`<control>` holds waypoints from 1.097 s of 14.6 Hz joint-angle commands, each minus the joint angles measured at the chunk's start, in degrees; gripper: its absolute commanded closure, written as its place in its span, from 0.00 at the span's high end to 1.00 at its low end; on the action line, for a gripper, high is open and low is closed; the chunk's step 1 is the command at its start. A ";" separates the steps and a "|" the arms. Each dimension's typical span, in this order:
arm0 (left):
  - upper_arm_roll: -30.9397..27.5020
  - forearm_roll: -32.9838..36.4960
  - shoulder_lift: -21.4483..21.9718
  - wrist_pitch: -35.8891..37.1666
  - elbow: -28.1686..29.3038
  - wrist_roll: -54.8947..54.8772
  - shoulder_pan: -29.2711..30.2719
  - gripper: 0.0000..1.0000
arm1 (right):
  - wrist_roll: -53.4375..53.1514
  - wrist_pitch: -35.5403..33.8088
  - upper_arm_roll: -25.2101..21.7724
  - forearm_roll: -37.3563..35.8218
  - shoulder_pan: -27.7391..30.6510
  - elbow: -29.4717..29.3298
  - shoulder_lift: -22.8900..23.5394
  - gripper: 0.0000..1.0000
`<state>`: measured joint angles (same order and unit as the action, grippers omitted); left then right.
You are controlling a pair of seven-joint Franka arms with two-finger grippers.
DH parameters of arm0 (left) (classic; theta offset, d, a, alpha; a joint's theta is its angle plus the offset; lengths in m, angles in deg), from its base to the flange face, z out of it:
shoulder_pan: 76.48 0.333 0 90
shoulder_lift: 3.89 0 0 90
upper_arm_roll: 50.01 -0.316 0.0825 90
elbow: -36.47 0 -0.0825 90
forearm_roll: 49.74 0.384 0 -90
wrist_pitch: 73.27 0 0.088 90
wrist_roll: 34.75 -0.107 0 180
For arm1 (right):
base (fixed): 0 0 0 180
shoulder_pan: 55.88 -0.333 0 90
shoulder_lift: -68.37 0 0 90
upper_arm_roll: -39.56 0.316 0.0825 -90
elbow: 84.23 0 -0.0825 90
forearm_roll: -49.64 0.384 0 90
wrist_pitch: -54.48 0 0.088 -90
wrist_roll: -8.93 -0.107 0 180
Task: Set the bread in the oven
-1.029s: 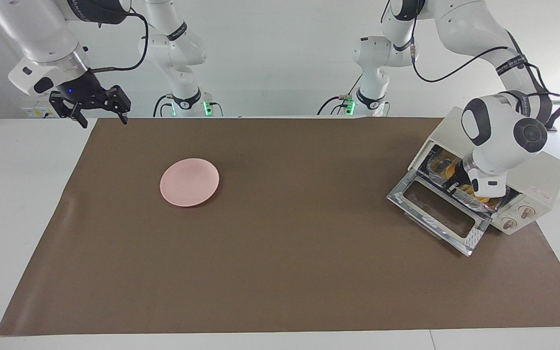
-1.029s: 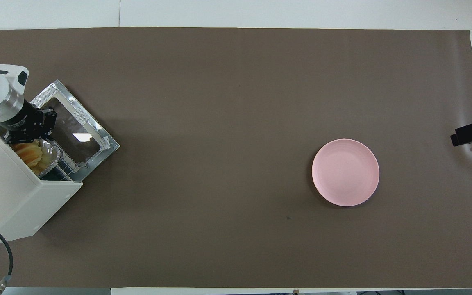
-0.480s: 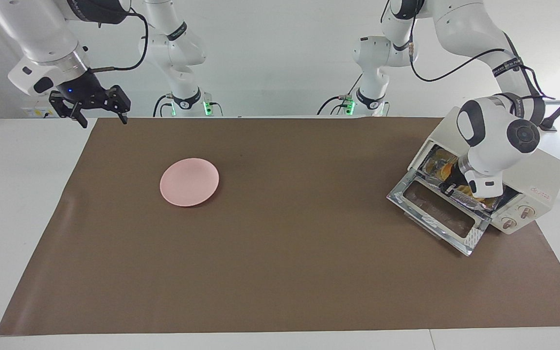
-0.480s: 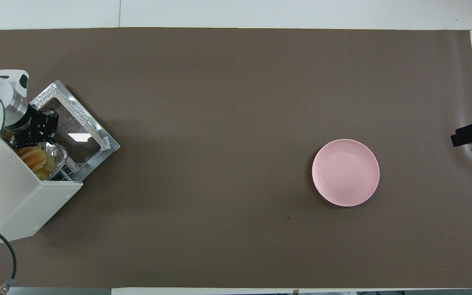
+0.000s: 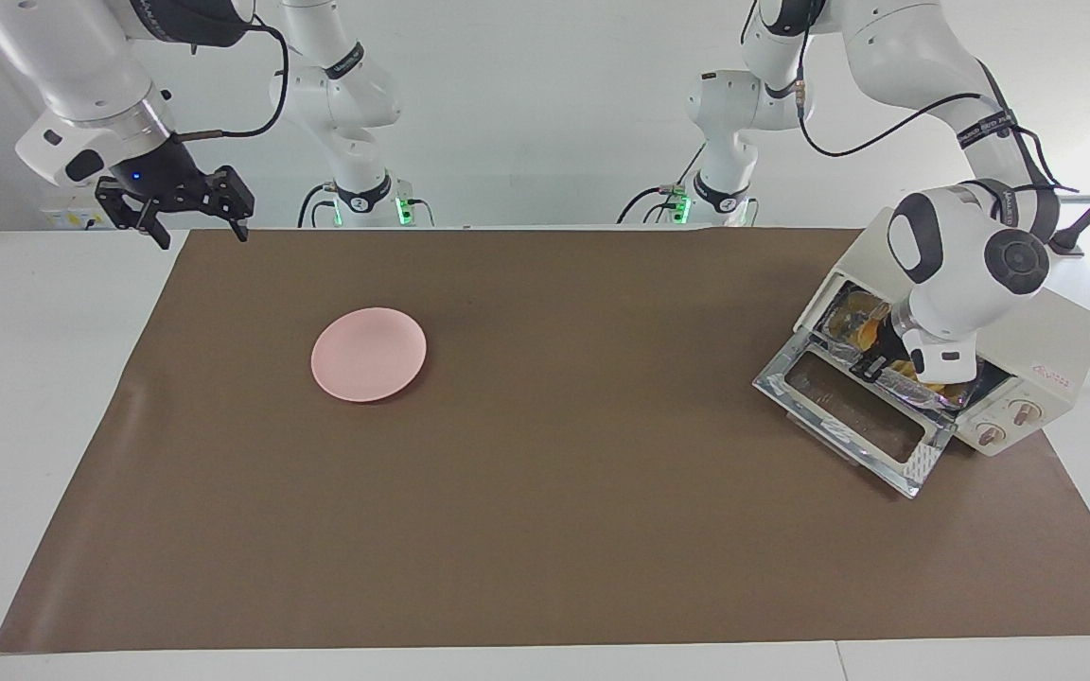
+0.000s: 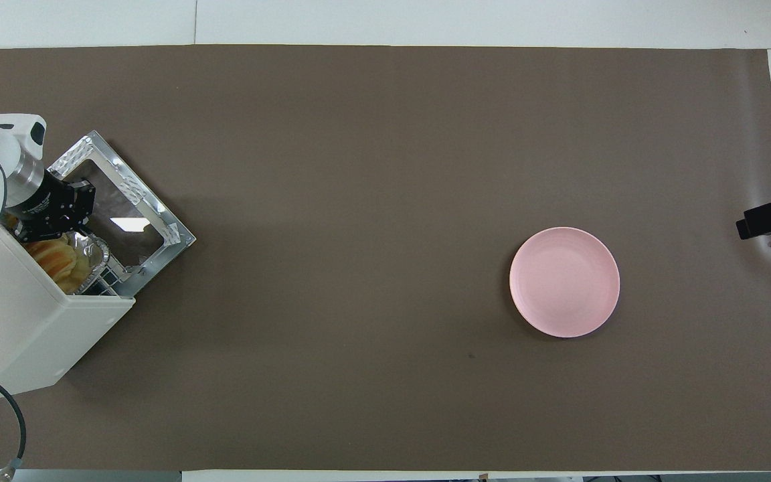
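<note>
Left pincer (image 5: 886,364) at oven (image 5: 1042,331) mouth over the dropped door; grip state unreadable. Bread (image 6: 54,256) apparently in foil tray (image 6: 94,251) on the rack inside. Right pincer (image 5: 190,222) released, waiting above the tabletop (image 5: 545,530) edge. Pink plate (image 5: 369,354) on the right part of the mat.

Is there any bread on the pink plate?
No, the pink plate is bare, and the bread sits in a foil tray inside the open oven.
</note>
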<state>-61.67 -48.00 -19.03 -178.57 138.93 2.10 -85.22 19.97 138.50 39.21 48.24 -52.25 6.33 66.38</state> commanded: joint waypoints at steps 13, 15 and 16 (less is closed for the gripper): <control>0.59 2.74 7.04 14.48 -11.32 -22.03 -3.21 1.00 | 0.12 -0.53 0.44 0.08 0.68 1.29 -1.35 1.00; 0.68 2.74 9.77 18.00 -11.23 -24.35 -3.30 1.00 | 0.12 -0.53 0.44 0.08 0.68 1.29 -1.35 1.00; 0.76 2.66 11.18 19.41 -11.32 -24.71 -3.30 1.00 | 0.12 -0.53 0.44 0.08 0.68 1.29 -1.35 1.00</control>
<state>-60.96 -45.91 -11.26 -162.33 126.83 -20.20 -88.20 19.97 138.50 39.21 48.24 -52.25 6.33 66.38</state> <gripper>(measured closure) 0.000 0.000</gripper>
